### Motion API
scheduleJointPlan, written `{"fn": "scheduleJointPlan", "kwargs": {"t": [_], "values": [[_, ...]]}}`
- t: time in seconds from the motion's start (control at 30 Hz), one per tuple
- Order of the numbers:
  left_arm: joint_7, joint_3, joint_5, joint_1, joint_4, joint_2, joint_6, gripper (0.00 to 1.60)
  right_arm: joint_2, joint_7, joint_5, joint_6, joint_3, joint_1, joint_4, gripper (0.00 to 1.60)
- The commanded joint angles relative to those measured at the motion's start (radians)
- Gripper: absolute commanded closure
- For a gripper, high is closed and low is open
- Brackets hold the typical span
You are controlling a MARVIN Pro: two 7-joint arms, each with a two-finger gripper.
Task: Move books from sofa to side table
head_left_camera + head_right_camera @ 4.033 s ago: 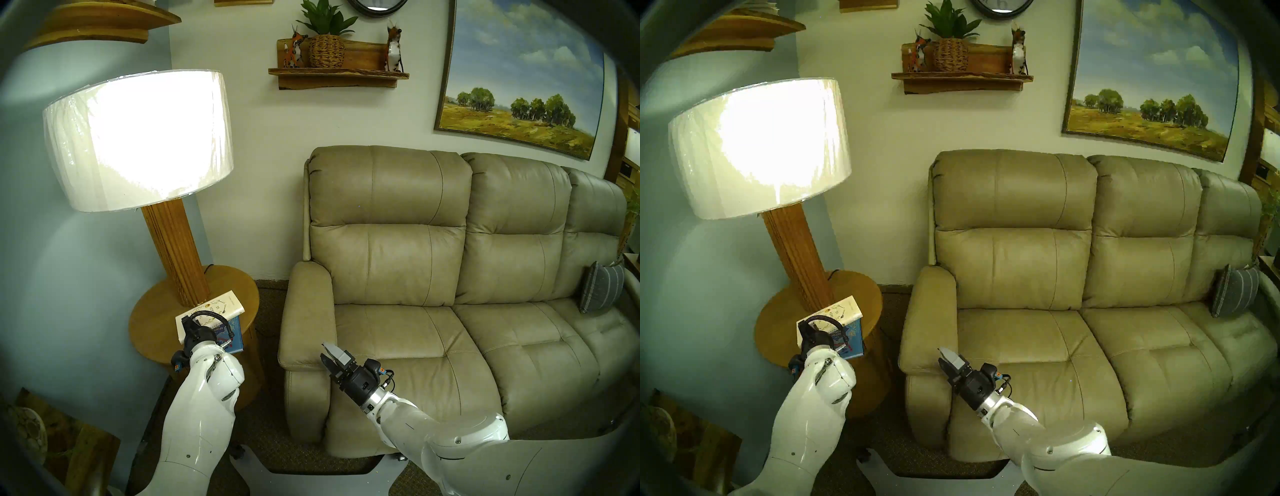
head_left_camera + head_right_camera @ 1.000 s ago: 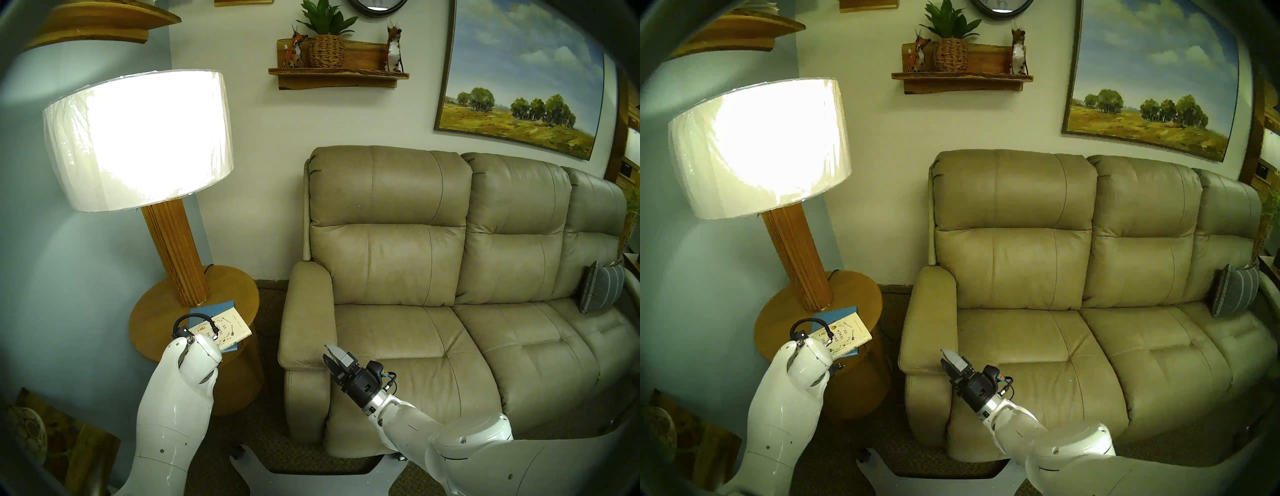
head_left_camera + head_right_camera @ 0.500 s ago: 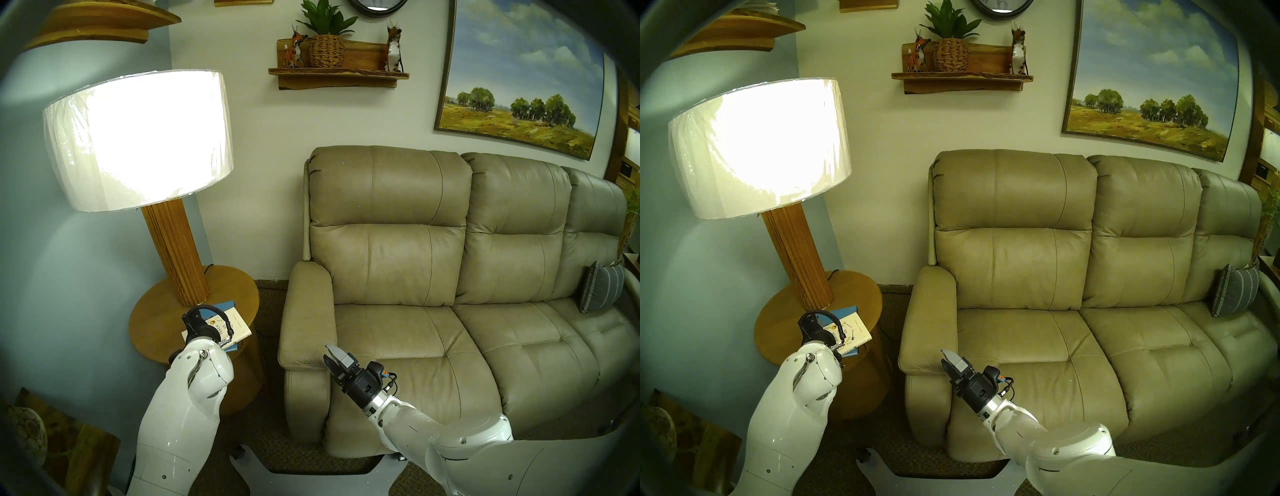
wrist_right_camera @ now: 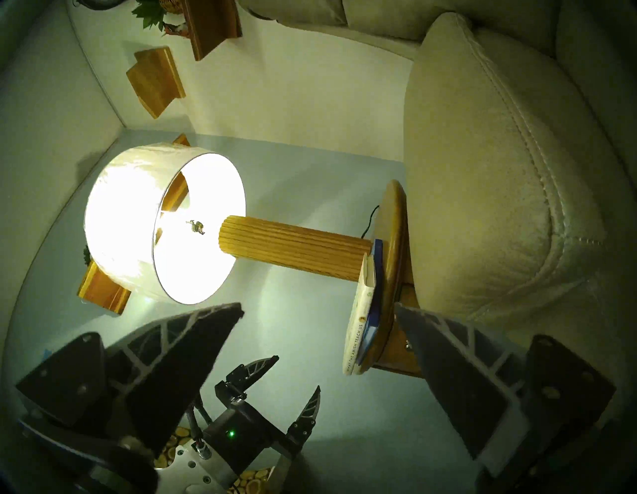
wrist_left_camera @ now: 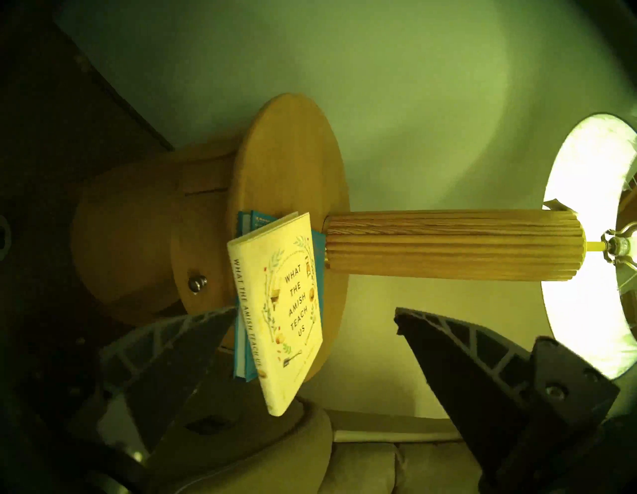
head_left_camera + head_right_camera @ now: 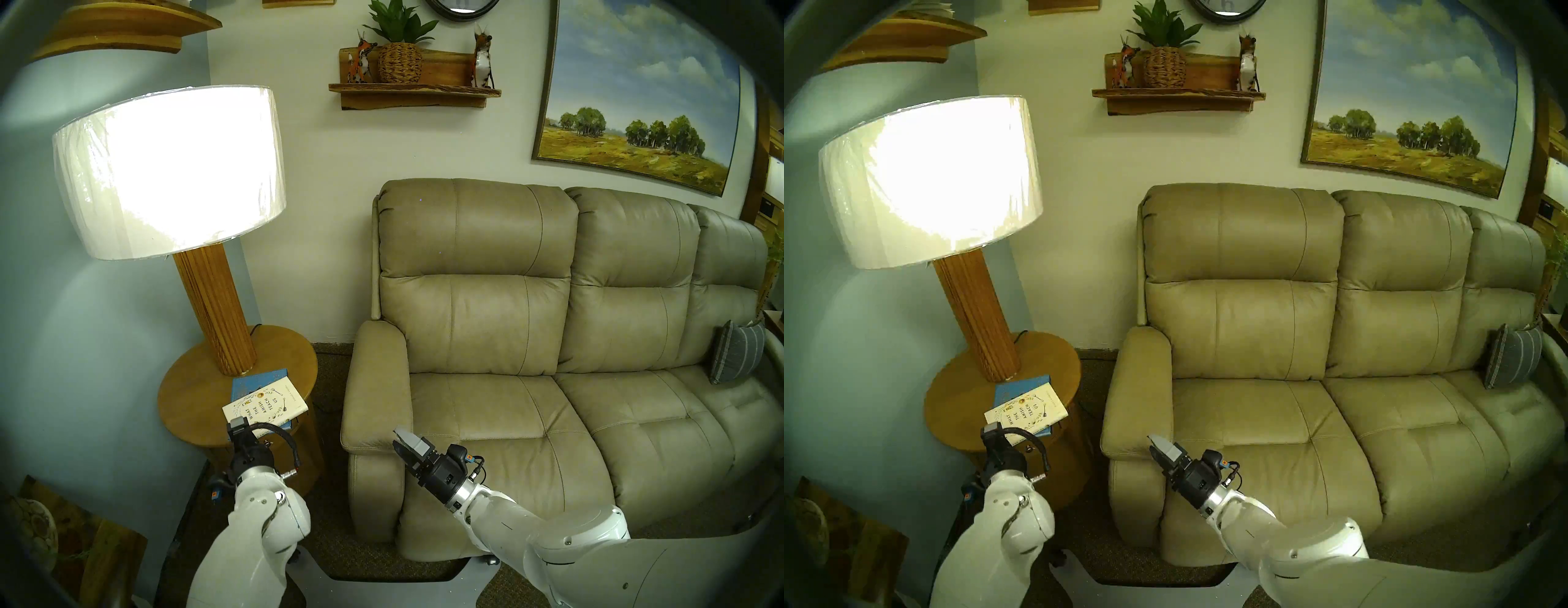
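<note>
The white book lies askew on top of the turquoise book on the round wooden side table, in front of the lamp column. Both show in the left wrist view, white over turquoise. My left gripper is open and empty, just off the table's front edge near the white book's near corner; it also shows in the left wrist view. My right gripper is open and empty by the front of the arm of the tan sofa. No book shows on the sofa.
A lit lamp with a wide shade and a ribbed wooden column stands on the table. The table's drawer knob faces me. A grey striped pillow sits at the sofa's far right. Wooden items lie on the floor at the lower left.
My left gripper set the white book on the turquoise one, let go, and has now drawn back off the table toward me. The right arm has barely moved.
</note>
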State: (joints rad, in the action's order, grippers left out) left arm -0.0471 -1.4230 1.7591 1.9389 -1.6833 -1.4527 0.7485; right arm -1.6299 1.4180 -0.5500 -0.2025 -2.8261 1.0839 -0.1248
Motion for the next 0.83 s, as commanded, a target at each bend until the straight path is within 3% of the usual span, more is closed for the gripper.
{"fn": "scheduleJointPlan", "kwargs": {"t": [0.0, 0.3, 0.43, 0.47, 0.57, 0.67, 0.73, 0.77, 0.8], "values": [[0.123, -0.001, -0.082, 0.042, 0.051, 0.01, 0.034, 0.0, 0.033, -0.015, -0.02, 0.048, 0.017, 0.019, -0.036, 0.0], [0.269, 0.002, -0.147, 0.011, 0.142, 0.013, 0.063, 0.0, 0.044, 0.0, -0.028, 0.091, 0.01, 0.032, -0.057, 0.0], [0.325, 0.006, -0.151, -0.004, 0.172, 0.006, 0.062, 0.0, 0.04, 0.001, -0.033, 0.107, 0.01, 0.034, -0.062, 0.0], [0.37, 0.004, -0.145, -0.006, 0.186, 0.001, 0.062, 0.0, 0.04, 0.002, -0.033, 0.111, 0.01, 0.034, -0.063, 0.0], [0.38, 0.003, -0.149, -0.013, 0.199, 0.0, 0.063, 0.0, 0.039, 0.003, -0.034, 0.119, 0.009, 0.035, -0.064, 0.0], [0.457, -0.004, -0.135, -0.019, 0.226, -0.01, 0.061, 0.0, 0.038, 0.005, -0.034, 0.126, 0.008, 0.036, -0.064, 0.0], [0.436, -0.002, -0.141, -0.021, 0.224, -0.008, 0.061, 0.0, 0.038, 0.006, -0.033, 0.128, 0.008, 0.036, -0.065, 0.0], [0.507, -0.011, -0.124, -0.024, 0.246, -0.018, 0.056, 0.0, 0.037, 0.007, -0.033, 0.132, 0.008, 0.036, -0.065, 0.0], [0.507, -0.011, -0.124, -0.024, 0.246, -0.018, 0.056, 0.0, 0.037, 0.007, -0.033, 0.132, 0.008, 0.036, -0.065, 0.0]]}}
